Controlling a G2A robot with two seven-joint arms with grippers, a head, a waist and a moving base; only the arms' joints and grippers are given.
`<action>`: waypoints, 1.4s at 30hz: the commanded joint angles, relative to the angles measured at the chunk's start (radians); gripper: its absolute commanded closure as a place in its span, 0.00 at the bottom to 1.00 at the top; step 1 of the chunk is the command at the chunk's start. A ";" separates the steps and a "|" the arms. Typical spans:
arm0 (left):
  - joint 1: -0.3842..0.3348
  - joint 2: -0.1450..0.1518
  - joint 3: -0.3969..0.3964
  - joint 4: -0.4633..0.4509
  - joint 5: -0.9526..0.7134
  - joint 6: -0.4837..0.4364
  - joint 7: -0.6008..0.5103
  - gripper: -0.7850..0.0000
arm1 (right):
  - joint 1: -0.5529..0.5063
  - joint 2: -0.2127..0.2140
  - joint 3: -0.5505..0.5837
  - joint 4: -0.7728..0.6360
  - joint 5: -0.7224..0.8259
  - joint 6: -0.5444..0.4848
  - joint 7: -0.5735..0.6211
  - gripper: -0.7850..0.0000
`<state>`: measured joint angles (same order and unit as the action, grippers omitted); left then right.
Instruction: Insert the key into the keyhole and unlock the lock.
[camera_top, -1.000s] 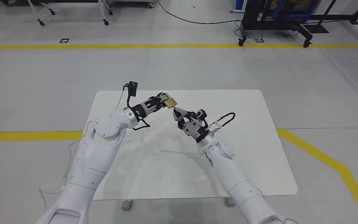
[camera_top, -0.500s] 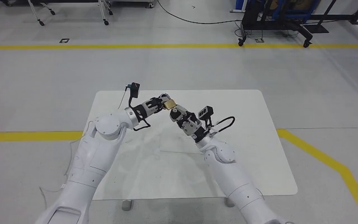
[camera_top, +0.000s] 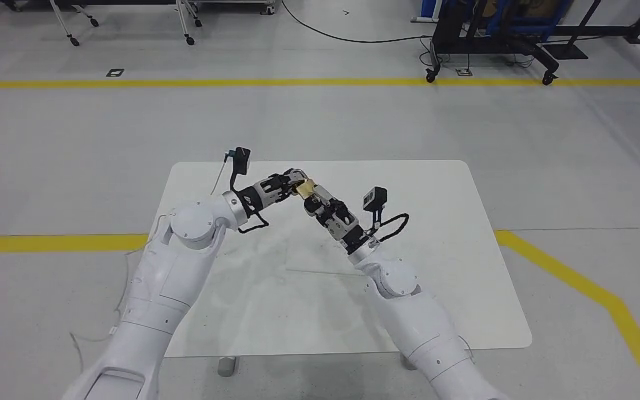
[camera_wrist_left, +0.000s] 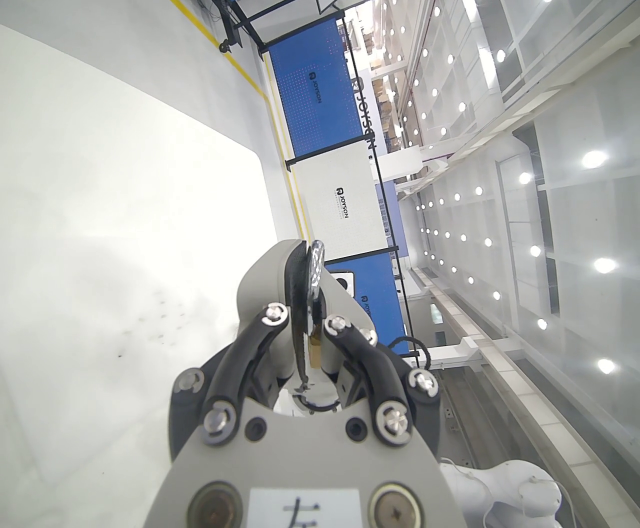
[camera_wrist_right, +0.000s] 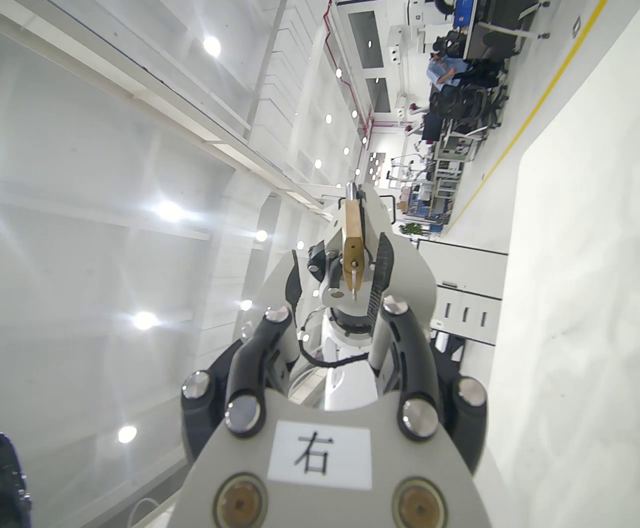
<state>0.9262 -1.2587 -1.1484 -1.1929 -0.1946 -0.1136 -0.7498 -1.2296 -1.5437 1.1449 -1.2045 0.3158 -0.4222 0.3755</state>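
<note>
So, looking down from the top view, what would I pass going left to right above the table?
The left arm's black camera, left gripper, brass lock, right gripper, right arm's black camera.

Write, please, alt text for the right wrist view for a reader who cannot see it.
A brass padlock sits close ahead of the right gripper, edge-on, its keyhole end facing the camera with a silver key projecting from it. The white table lies to one side, ceiling lights to the other.

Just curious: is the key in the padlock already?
In, apparently: the key sticks out of the end of the brass padlock. Unlocked or not, cannot tell.
</note>
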 joint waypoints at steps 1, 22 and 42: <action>0.001 0.000 0.002 -0.001 0.007 -0.001 0.001 1.00 | -0.002 0.000 -0.007 -0.006 -0.047 0.001 -0.039 0.58; -0.001 0.003 0.017 -0.008 0.045 0.002 -0.020 0.00 | -0.013 0.006 -0.018 -0.035 -0.199 0.022 -0.156 1.00; -0.001 0.005 0.008 -0.007 0.030 -0.001 -0.011 0.00 | -0.044 0.077 0.136 -0.058 -0.303 0.525 0.130 1.00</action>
<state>0.9252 -1.2537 -1.1402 -1.1990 -0.1661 -0.1150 -0.7619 -1.2699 -1.4696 1.2798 -1.2576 0.0263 0.0752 0.4951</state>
